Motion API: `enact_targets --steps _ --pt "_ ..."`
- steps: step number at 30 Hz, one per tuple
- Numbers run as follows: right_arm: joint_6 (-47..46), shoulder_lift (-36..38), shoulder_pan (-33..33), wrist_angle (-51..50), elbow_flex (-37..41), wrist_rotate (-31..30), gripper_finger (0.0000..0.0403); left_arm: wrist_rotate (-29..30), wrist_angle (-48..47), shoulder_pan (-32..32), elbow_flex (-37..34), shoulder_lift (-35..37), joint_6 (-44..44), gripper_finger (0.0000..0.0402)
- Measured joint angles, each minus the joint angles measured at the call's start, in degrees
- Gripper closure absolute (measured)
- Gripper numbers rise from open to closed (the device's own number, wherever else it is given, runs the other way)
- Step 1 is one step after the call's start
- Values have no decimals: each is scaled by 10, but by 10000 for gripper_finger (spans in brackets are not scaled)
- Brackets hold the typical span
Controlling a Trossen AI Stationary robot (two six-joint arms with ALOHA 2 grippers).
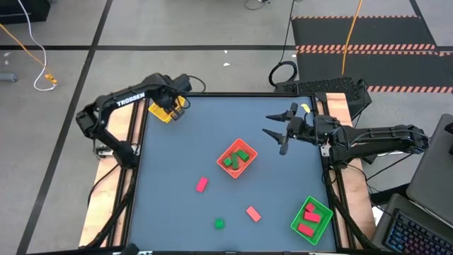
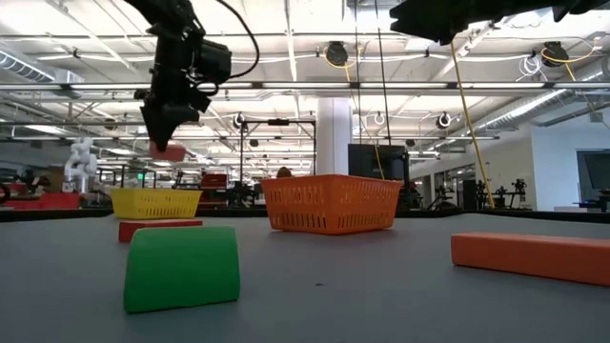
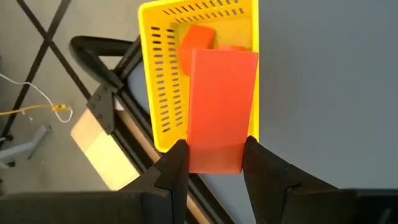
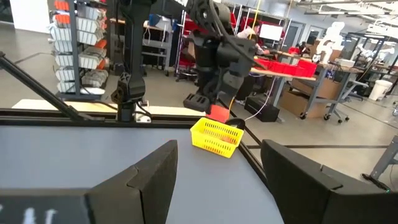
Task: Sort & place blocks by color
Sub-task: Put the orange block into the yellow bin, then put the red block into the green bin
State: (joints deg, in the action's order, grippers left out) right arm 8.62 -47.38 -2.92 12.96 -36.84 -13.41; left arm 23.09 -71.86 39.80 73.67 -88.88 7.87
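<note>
Left wrist view shows the left gripper [image 3: 214, 163], jaws clamped on a red brick [image 3: 221, 109], its long axis pointing into the yellow tray [image 3: 151, 87] directly beneath, while the right gripper [image 1: 277, 126] waits part open out of frame.

Level view across a grey table [image 2: 381, 295] into a large workshop with white ceiling beams. Closest to the camera, at lower left, stands a green block [image 2: 181, 267] with a rounded top edge. Just behind it, partly hidden, lies a flat red block [image 2: 157, 229]. Farther back sits a yellow slotted tray [image 2: 155, 202], and to its right an orange slotted tray [image 2: 331, 204]. An orange brick [image 2: 529, 255] lies along the right side. From above at upper left hangs the left gripper [image 2: 167, 143], pinching a small red piece [image 2: 169, 151] in the air over the yellow tray. The right arm's dark underside [image 2: 457, 17] crosses the top right corner.
</note>
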Motion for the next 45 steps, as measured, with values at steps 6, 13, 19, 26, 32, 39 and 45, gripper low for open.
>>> enact_targets --steps 6,13,19,26,32,39,45 --pt "0 0 0 0 0 0 179 5 12 50 -6 0 -21 280" --pt "0 0 0 0 0 0 179 5 56 90 -52 0 -28 276" --pt "0 0 0 -1 0 0 179 5 75 95 -82 0 -22 154" --pt "0 0 0 -1 0 0 179 4 75 91 -84 0 -21 51" --pt "0 0 0 -1 0 0 179 3 69 68 -76 0 -18 46" --pt "5 0 0 -2 0 -4 179 -69 70 11 -42 0 11 84" --pt "6 0 0 -13 0 -5 179 -162 76 -81 -37 0 57 118"
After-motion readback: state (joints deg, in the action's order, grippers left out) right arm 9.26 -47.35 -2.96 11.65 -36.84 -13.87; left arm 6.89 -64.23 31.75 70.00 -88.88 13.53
